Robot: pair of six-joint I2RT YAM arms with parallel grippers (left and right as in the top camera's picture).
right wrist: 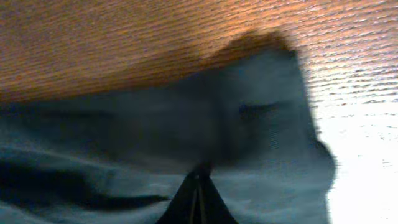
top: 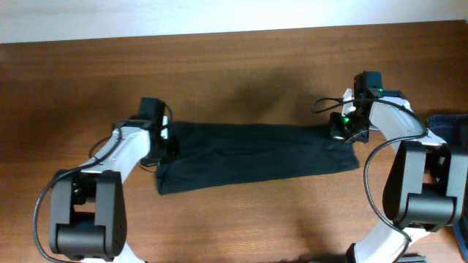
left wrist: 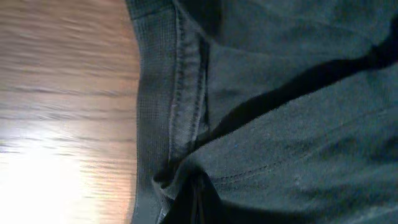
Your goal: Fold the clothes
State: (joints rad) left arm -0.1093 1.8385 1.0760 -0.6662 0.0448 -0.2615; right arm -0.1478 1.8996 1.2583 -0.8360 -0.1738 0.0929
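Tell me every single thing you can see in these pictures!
T-shirt: one, black, lying as a long strip across the middle of the table.
blue cloth: one, blue, at the picture's right edge, mostly out of view.
table: one, brown wood, under everything.
arms: two, white and black, one at each end of the T-shirt.
left end effector: one, dark, shut on the T-shirt's end on its side.
right end effector: one, dark, shut on the T-shirt's other end.

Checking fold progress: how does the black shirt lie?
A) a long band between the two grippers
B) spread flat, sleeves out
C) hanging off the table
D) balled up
A: the black T-shirt stretches as a long band from the left gripper to the right gripper.
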